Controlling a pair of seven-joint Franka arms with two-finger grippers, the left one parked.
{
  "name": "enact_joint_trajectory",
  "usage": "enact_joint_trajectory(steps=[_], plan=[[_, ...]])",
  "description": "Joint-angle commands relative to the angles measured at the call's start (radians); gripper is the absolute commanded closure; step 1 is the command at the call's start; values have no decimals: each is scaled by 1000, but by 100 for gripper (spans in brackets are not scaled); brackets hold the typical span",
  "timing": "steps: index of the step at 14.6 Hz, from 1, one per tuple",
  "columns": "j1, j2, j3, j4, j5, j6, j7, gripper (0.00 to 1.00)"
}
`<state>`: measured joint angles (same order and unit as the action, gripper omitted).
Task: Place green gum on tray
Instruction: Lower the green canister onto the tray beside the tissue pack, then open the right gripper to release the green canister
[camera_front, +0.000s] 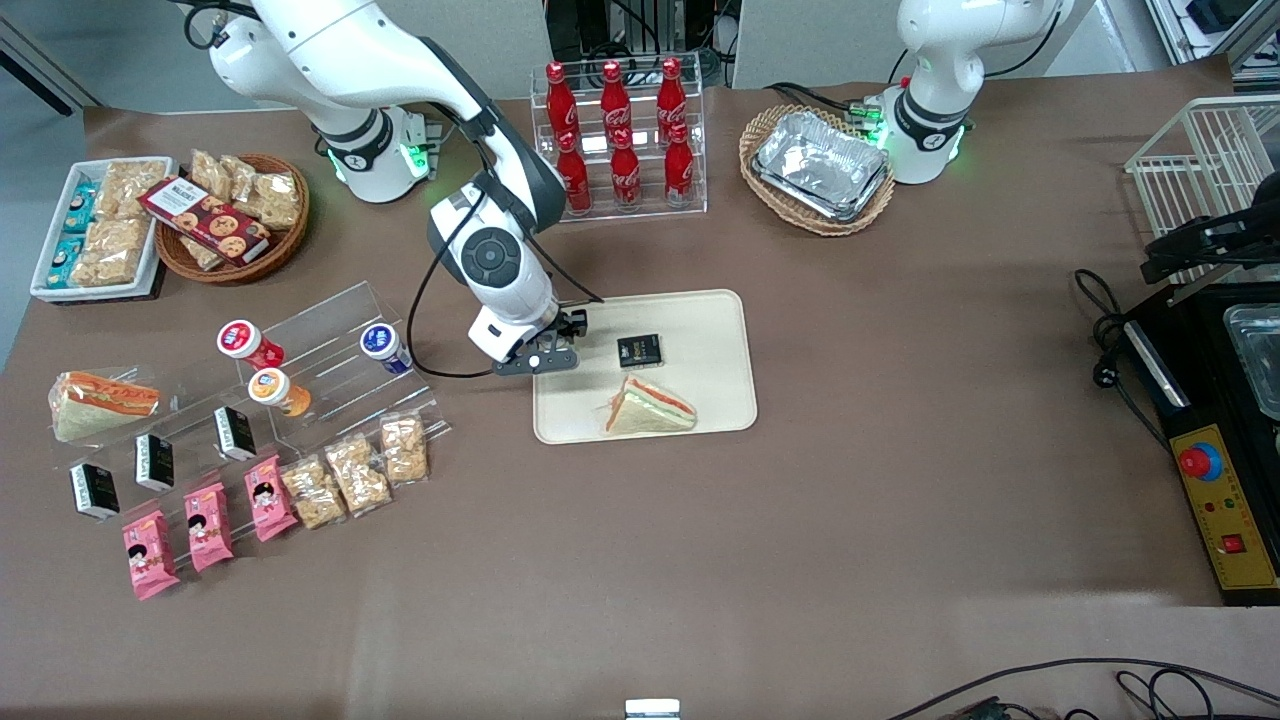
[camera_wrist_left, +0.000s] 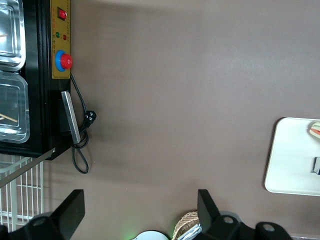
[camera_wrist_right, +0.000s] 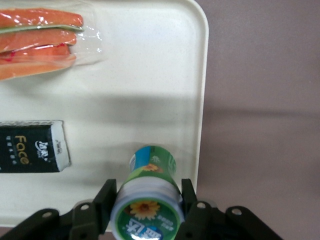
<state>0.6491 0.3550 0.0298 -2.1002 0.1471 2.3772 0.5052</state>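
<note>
1. Gripper (camera_wrist_right: 146, 200) of the right arm hangs over the tray (camera_front: 715, 310), above the rim that faces the working arm's end of the surface, with its fingers (camera_wrist_right: 106, 197) pressed against either side of the green gum (camera_wrist_right: 148, 200).
2. Seen from the wrist, the green gum is clamped just under its lid, its sunflower-printed cap turned up to the camera and its body pointing down at the tray. That high grip leaves the base free, which suits setting it down upright.
3. Whether the base already touches the tray cannot be told. A broad shadow lies on the tray around the bottle, so I judge it low, but possibly not landed.
4. The bottle sits close inside the tray's rim, not toward its middle. That looks deliberate: a black packet (camera_front: 639, 350) lies on the tray nearby and a wrapped sandwich (camera_front: 650, 408) rests nearer the front camera, so the strip by the rim is the free ground.
5. The front view shows the gripper (camera_front: 540, 358) at that same edge of the tray, the bottle itself hidden under the wrist.
6. The task seems nearly done: what remains is lowering until the base bears, then parting the fingers.
7. The risk is the rim: a base set partly on the raised lip could tip the bottle as the grip lets go.
</note>
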Motion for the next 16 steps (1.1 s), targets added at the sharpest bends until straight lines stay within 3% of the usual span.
enact_joint_trajectory(steps=[1, 2, 3, 4, 5, 9, 16], plan=[[14, 15, -8, -3, 6, 45, 7, 71], [12, 16, -7, -3, 6, 45, 9, 57], [11, 15, -8, -3, 9, 45, 12, 31], [7, 13, -8, -3, 12, 45, 16, 12], [4, 12, -8, -3, 12, 43, 18, 4], [-26, -28, -14, -1, 12, 25, 3, 1], [-236, -189, -16, 44, 12, -188, -155, 1]])
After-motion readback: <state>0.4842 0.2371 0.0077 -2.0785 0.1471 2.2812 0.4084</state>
